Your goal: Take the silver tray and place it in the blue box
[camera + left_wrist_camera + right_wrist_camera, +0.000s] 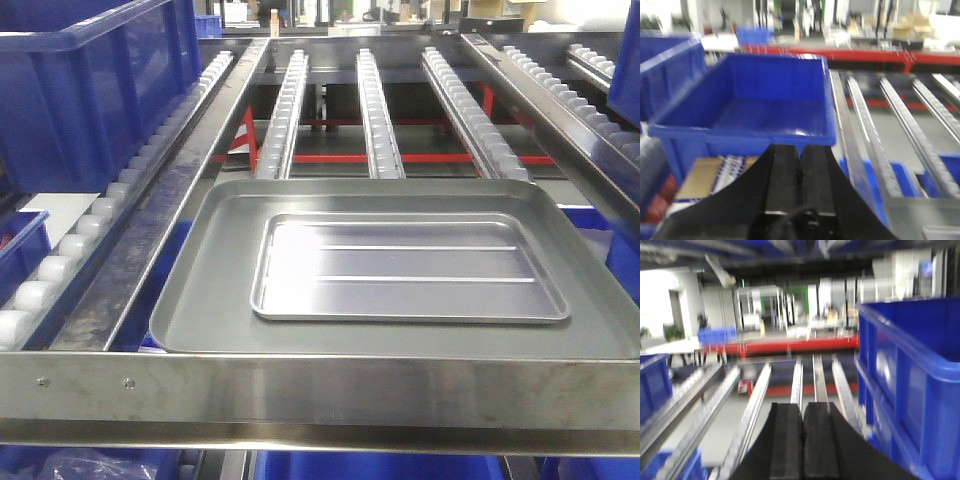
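Note:
The silver tray [400,268], shiny with two long ridges, lies inside a larger dull grey tray [200,320] on the roller rack in the front view. The blue box [90,85] stands at the upper left on the rollers; in the left wrist view it shows open and empty [765,100] just ahead of my left gripper [800,150]. My left gripper is shut and empty. My right gripper [802,407] is shut and empty, held level short of the roller rails, with another blue crate [910,390] close on its right. Neither gripper shows in the front view.
Roller rails [380,110] run back from the trays. A steel front bar [320,400] crosses the rack's near edge. More blue crates sit below [20,260] and at the far right [625,60]. Cardboard and printed packaging [705,175] lie under the blue box.

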{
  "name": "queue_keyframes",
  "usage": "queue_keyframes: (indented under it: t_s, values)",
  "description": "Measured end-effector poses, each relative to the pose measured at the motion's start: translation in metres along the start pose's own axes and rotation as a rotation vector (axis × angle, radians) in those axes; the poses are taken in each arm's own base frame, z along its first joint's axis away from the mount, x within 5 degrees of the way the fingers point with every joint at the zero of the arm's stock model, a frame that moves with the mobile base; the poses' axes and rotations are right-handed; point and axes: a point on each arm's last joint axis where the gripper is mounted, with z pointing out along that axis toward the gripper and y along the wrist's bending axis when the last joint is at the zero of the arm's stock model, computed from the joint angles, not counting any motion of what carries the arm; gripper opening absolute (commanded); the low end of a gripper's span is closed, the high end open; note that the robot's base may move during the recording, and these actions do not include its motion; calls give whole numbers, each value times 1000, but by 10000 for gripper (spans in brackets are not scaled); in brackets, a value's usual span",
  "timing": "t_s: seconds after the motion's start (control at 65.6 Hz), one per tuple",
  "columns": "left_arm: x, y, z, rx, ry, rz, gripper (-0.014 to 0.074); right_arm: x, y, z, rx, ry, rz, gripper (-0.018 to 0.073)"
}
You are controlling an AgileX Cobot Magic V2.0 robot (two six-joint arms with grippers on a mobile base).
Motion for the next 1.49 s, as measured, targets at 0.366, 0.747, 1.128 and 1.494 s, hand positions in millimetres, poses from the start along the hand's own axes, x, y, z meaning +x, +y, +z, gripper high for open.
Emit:
queue_keyframes:
  t_s: [0.366, 0.747, 1.128, 1.494]
  values:
    - [32, -36, 90, 221, 466, 55, 345, 25, 6, 80, -20, 450, 5, 453]
    - [59, -136, 124, 598, 599, 146, 332, 67, 57, 129, -254, 762, -44, 449]
    - [67, -209, 209, 462, 991, 165, 316, 96, 77, 181, -225, 1073, -84, 445]
    - [131, -239, 261, 222, 1205, 114, 316, 147, 81, 222, -72, 1273, -12, 445]
